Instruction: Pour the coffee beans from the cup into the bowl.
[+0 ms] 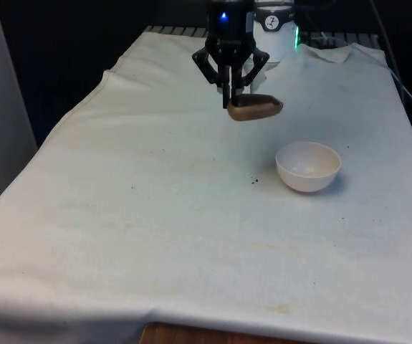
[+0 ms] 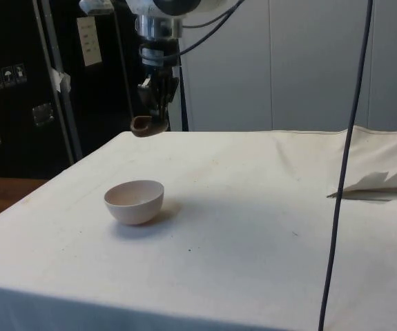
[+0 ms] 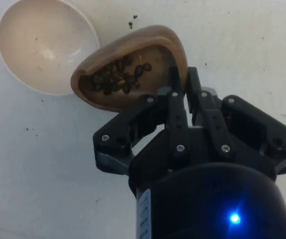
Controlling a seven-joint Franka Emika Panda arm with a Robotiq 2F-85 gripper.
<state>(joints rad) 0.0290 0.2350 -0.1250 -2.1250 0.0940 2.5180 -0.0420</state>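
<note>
The end effector (image 1: 233, 97) hangs above the counter (image 1: 155, 215), its two fingers closed narrowly on the rim of a brown wooden cup (image 1: 254, 107). The cup is lifted clear of the white cloth and held roughly level. In the wrist view the cup (image 3: 133, 64) has dark coffee beans (image 3: 115, 77) gathered inside it. The cream bowl (image 1: 307, 166) sits on the counter, apart from the cup and nearer the front view's right. In the side view the bowl (image 2: 134, 201) rests on the cloth with the cup (image 2: 146, 125) raised beyond it. A few dark specks (image 1: 254, 180) lie on the cloth beside the bowl. No brand or readable writing shows on cup or bowl.
</note>
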